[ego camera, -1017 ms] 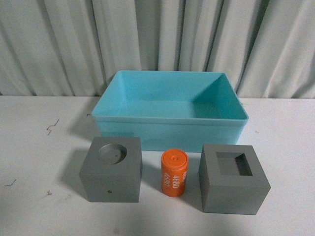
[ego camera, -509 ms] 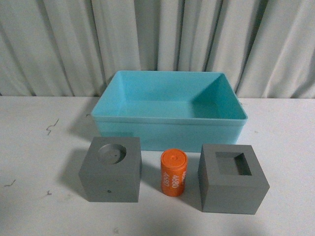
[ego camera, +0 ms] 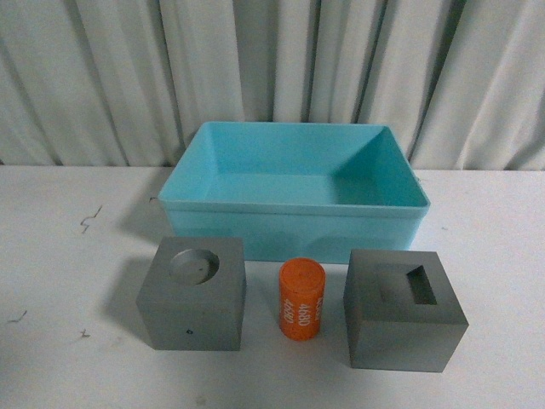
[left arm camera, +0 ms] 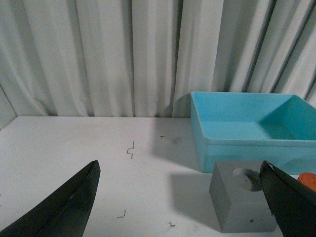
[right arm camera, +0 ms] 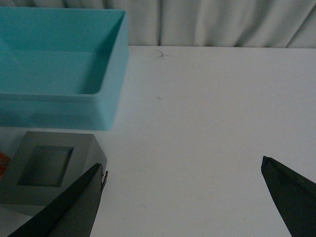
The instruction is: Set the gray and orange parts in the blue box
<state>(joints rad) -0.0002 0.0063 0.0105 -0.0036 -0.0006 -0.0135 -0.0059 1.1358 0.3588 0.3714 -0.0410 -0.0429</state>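
Note:
The light turquoise blue box (ego camera: 289, 207) stands empty at the back middle of the white table. In front of it stand, in a row, a gray cube with a round recess (ego camera: 192, 294), an upright orange cylinder with white digits (ego camera: 301, 300) and a gray cube with a square recess (ego camera: 402, 311). Neither arm shows in the front view. My left gripper (left arm camera: 178, 168) is open and empty, with the round-recess cube (left arm camera: 244, 205) near one finger and the box (left arm camera: 247, 143) beyond. My right gripper (right arm camera: 182, 164) is open and empty beside the square-recess cube (right arm camera: 49, 170) and the box (right arm camera: 59, 108).
A pleated grey curtain (ego camera: 272, 68) hangs behind the table. Small dark marks (ego camera: 89, 220) dot the white tabletop to the left. An edge of the orange cylinder shows in the left wrist view (left arm camera: 308, 178) and in the right wrist view (right arm camera: 3, 163).
The box, cubes and cylinder stay in place. The shading over the top of the square-recess cube has shifted a little.

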